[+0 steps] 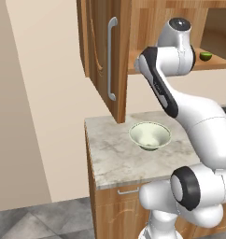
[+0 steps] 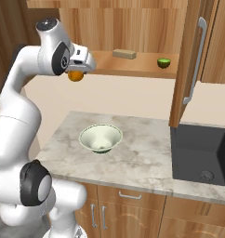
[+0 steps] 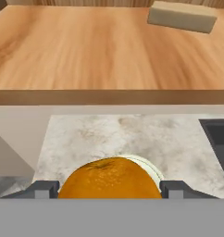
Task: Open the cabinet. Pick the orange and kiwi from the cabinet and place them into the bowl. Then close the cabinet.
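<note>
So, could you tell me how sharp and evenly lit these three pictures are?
Left base view: soft, slightly blurred, flat light with a faint shadow under the bowl. Right base view: similar softness, the sink very dark. Hand view: the orange looms large between the gripper fingers, its skin texture visible; no glare.

We see a plain beige wall (image 1: 35, 102) filling the left of the left base view, meeting a grey tiled floor (image 1: 40, 221) at the lower left. A marbled grey-white countertop (image 2: 147, 153) runs across the middle of the right base view, resting on a lower wooden unit (image 2: 133, 209) with short silver handles along the bottom. At the right of that view a dark sink (image 2: 202, 155) is set into the countertop. Behind the counter the wall is the same pale beige. A flat tan block (image 2: 124, 54) lies on a wooden shelf in the upper centre. The light is even and soft.
</note>
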